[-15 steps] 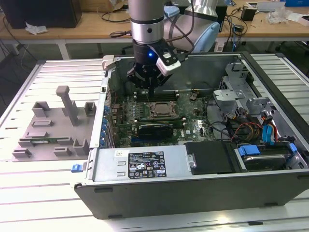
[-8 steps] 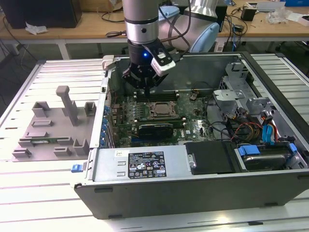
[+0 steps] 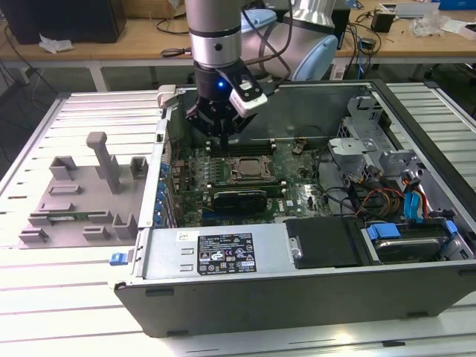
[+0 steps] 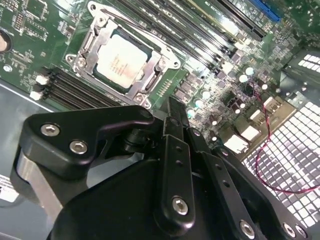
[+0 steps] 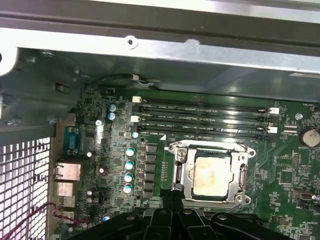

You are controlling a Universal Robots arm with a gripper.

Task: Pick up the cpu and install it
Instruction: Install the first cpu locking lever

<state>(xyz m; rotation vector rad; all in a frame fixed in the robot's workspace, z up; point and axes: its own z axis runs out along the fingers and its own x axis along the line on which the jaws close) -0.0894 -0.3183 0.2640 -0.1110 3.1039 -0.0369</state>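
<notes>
The open case (image 3: 312,253) lay on the desk (image 3: 74,297), with the board (image 3: 297,186) flat inside it and the arm (image 3: 216,37) reaching down over the board's far side. In both wrist views the cpu (image 4: 120,60) sat in the socket (image 4: 85,47), its silver top showing inside the metal frame, apart from the pincer. The pincer (image 4: 172,107) hung just above the board, close beside the socket, its black fingers pressed together and holding nothing.

The main risk, as I judged it, was the small gap: any drift downward or sideways could drive the fingertips into the frame, the memory slots (image 5: 205,117) or the capacitors (image 5: 129,170). If the chip was not fully seated, a knock there could tilt it and bend the socket's contacts, though the pictures did not show its seating.
</notes>
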